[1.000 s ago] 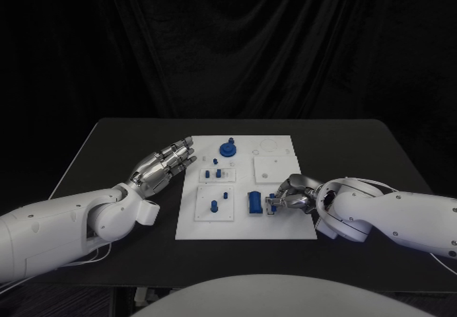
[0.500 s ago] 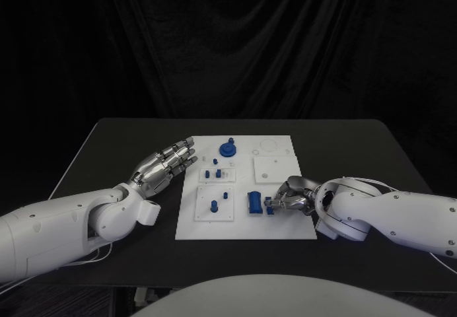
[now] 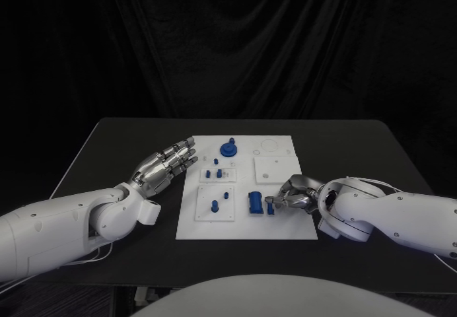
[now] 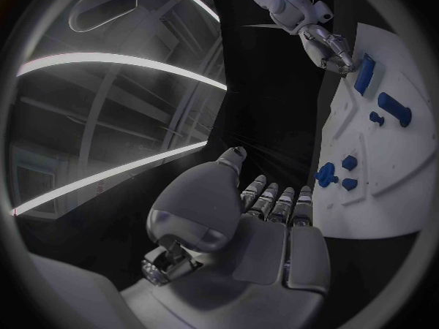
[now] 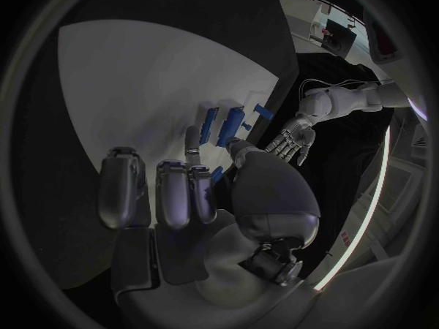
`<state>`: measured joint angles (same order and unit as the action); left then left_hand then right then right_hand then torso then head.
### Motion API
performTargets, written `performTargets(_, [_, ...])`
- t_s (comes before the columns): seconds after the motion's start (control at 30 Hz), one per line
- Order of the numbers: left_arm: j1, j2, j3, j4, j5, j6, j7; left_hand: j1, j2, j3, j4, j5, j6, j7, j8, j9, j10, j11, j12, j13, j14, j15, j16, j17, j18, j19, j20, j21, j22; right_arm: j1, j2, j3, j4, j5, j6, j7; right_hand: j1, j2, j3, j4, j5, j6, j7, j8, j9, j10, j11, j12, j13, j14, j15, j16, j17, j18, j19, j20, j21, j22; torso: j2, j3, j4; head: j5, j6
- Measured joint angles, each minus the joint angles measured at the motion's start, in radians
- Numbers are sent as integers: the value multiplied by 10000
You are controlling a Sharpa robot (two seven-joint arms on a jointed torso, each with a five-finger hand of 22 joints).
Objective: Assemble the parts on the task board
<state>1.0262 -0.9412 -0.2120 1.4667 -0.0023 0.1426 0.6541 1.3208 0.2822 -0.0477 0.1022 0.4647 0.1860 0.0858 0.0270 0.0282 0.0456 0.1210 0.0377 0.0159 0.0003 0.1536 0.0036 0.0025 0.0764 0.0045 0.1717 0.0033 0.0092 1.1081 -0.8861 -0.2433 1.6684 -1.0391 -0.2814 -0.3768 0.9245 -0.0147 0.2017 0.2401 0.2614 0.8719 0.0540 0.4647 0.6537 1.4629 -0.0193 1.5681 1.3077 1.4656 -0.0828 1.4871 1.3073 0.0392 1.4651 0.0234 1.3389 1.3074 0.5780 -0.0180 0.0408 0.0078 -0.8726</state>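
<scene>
The white task board (image 3: 282, 226) lies mid-table with blue parts on it: a round knob (image 3: 228, 148) at the far end, small pegs (image 3: 215, 174) and a long block (image 3: 255, 202). My right hand (image 3: 298, 194) is held above the board's near right part. Its thumb and a finger pinch a small blue piece (image 3: 271, 207) just right of the block; the right wrist view shows that piece (image 5: 216, 174) between thumb and fingertip. My left hand (image 3: 164, 164) lies open with fingers straight beside the board's left edge, touching no part. The left wrist view shows the left hand (image 4: 268, 227) next to the board (image 4: 384, 168).
More blue pegs (image 3: 218, 200) stand in the board's near left plate. Bare black table (image 3: 362, 152) lies all round the board, and a dark curtain hangs behind it.
My right hand has shifted a little, and the small blue piece in its fingertips now sits close against the block's right side. The left hand has not moved.
</scene>
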Motion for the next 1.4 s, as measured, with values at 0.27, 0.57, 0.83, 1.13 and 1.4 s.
performTargets(0.27, [-4, -56, 0, 8, 0, 3, -2, 0, 0, 0, 0, 0, 0, 0, 0, 0, -1, -1, 0, 0, 0, 0, 0, 1, -1, 0, 0, 0, -1, -23, -390, -6, 295, -21, -373, 361, 652, 27, 24, -310, 679, 0, 0, 79, 1, 0, 0, 0, -1, 0, 0, -40, 0, 0, 1, 0, -68, 0, 1, 0, 5, 39, 0])
performTargets(0.57, [-10, -70, 0, 13, 0, 6, -3, 0, 0, 1, -1, 0, 0, 0, 0, 0, -3, -3, 0, 0, 0, 0, 0, 2, 0, 0, 0, 0, 1, -143, -734, -26, 621, -21, -372, 460, 1114, -17, -169, -557, 583, 90, -90, 795, 520, 41, -41, 0, -2, 0, 0, -40, 0, 1, 0, 0, -68, 0, 1, 1, 4, 4, 0])
performTargets(0.83, [-14, -76, 0, 30, 0, 9, 0, 0, 0, 29, -29, 0, 3, 4, 0, 1, -3, -4, 0, 0, 0, 0, 0, 3, 0, 0, 0, 0, 8, -248, -883, -41, 668, -23, -437, 643, 1492, 61, -236, -707, 556, -56, -220, 1369, 1018, 39, -112, 0, -2, 1, -74, -280, -28, 161, -2, -8, -404, 0, 1, 1, -7, 48, 0])
performTargets(1.13, [-16, -85, 0, 175, 0, -12, 123, 0, 0, 238, -182, 185, 210, 210, 98, 35, -4, -4, 125, 16, 21, 198, 30, 4, 11, 87, 300, 0, 84, -259, -1681, -39, 989, 1105, -2106, 3601, 2390, 126, 504, -132, 1764, -1026, 479, 626, 265, -4515, 568, -3624, -1881, -3734, 682, -5022, -6544, 1179, -3968, 564, -7511, -653, 0, 2, -5, 122, 0])
performTargets(1.4, [-16, 25, 1, 319, 0, -93, 185, -241, -84, 403, -26, 153, 539, 358, 158, 70, 330, 328, 542, 99, 91, 271, 204, 62, 317, 161, 520, 42, 143, -16, -2224, -25, 1101, 4186, -2032, 7621, 540, 21, -996, 481, -77, -4105, 883, -1662, -1969, -13703, 2090, -11302, -7604, -13297, 2772, -11862, -10596, 382, -12781, 2636, -12966, -7861, -46, 11, 5, 29, 0])
